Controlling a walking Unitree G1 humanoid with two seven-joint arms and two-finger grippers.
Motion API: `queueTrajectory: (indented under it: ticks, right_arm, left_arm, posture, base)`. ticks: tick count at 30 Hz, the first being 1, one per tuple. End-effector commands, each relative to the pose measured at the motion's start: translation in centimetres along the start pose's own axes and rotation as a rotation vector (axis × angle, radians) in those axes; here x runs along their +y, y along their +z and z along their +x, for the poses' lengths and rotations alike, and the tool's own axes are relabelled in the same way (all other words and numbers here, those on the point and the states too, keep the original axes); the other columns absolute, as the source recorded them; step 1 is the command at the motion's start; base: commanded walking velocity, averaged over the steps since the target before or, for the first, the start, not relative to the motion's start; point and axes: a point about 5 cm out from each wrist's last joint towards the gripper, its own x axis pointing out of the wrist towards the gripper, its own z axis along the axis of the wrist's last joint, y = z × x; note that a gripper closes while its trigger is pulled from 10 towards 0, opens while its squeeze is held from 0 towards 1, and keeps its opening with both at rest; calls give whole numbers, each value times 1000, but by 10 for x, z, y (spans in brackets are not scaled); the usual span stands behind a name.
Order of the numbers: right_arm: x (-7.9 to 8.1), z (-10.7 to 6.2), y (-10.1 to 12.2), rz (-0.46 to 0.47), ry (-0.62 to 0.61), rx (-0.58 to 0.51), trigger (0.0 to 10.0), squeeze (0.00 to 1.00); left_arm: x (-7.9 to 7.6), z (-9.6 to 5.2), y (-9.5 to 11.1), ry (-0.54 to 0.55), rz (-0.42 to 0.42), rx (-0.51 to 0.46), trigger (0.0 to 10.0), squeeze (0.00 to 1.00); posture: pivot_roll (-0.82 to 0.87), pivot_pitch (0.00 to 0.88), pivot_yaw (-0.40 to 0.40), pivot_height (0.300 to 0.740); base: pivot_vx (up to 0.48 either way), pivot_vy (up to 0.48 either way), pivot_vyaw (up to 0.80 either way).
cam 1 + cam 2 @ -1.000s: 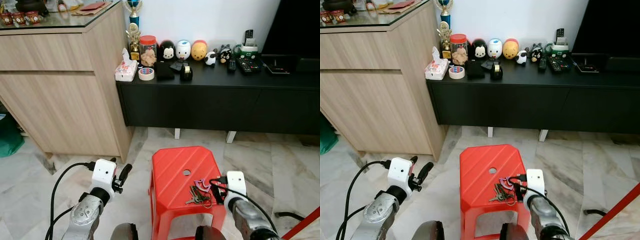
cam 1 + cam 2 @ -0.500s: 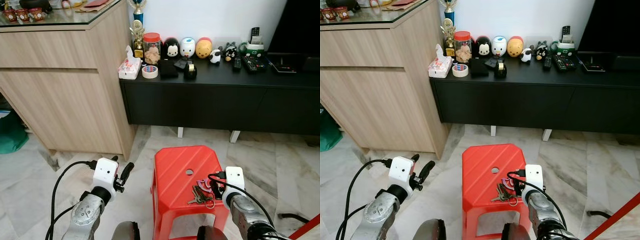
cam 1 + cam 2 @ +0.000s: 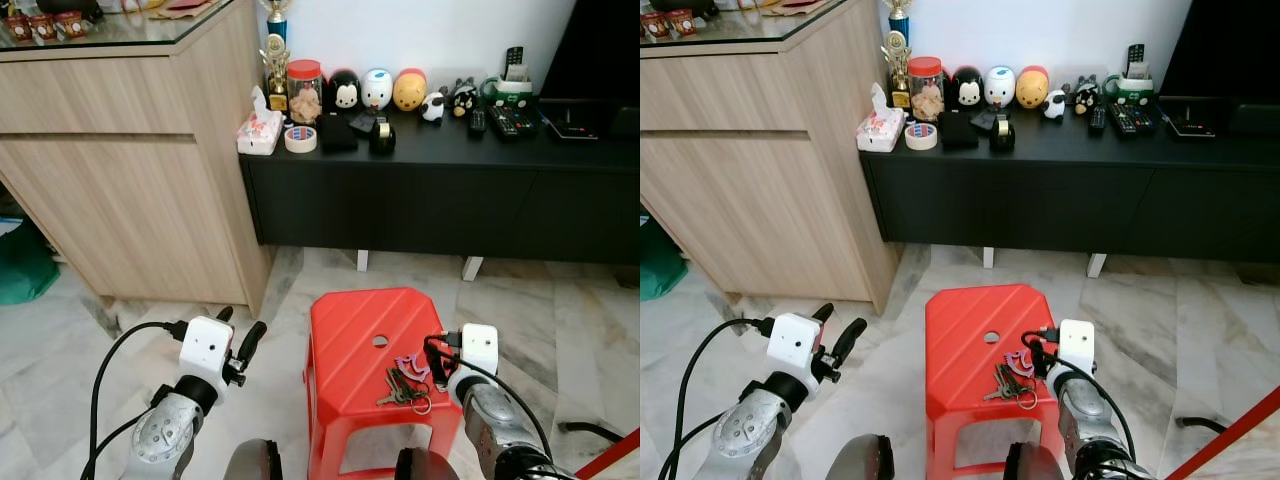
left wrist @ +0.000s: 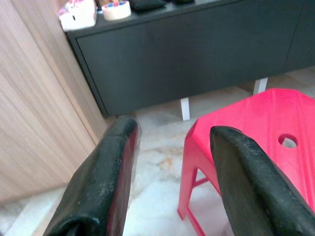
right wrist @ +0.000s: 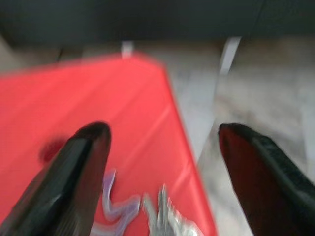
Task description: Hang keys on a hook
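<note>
a bunch of keys lies on top of a red plastic stool, near the stool's right edge and towards the front corner on that side, just in front of the small round hole in the seat. a pale pink-purple tag and a metal ring sit among the keys. the right gripper hangs just above and beside them at the stool's right edge, its two black fingers spread wide, the keys lying between and below them in the blurred right wrist view; they do not hold anything. the left gripper is out over the marble floor to the left of the stool, well apart from the keys, fingers also wide and holding nothing.

behind the stool stands a long black cabinet against the white wall. along its top edge, at the left end, are a tissue pack, a roll of tape, a jar with a red lid, a small trophy and a row of round toy figures; remotes lie towards the right end. a tall wooden cabinet meets its left end.
</note>
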Motion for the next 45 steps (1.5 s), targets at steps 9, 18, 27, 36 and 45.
queueTrajectory:
  ticks: [9,18,27,36,45]
  right_arm:
    - [-3,-19,0,-11,-17,-215,10000,0]
    - [-13,-37,-4,-28,-25,-273,10000,0]
    - [-17,-31,2,-58,-23,-239,10000,0]
    - [-14,-30,8,-66,-8,-235,10000,0]
    - [-17,-39,13,-60,-14,-273,10000,0]
  left_arm:
    - [-2,-10,2,4,6,19,10000,0]
    - [-6,-15,3,5,-3,27,10000,0]
    - [-8,-23,4,5,-7,40,10000,0]
    - [-13,-34,6,2,-13,63,10000,0]
    - [-16,-42,11,0,-24,70,10000,0]
  posture:
    - [85,89,12,607]
    - [69,106,9,607]
    - [80,134,4,607]
    - [80,168,0,607]
    - [74,212,-7,607]
  base:
    - [0,0,0]
    - [0,0,0]
    - [0,0,0]
    - [0,0,0]
    - [0,0,0]
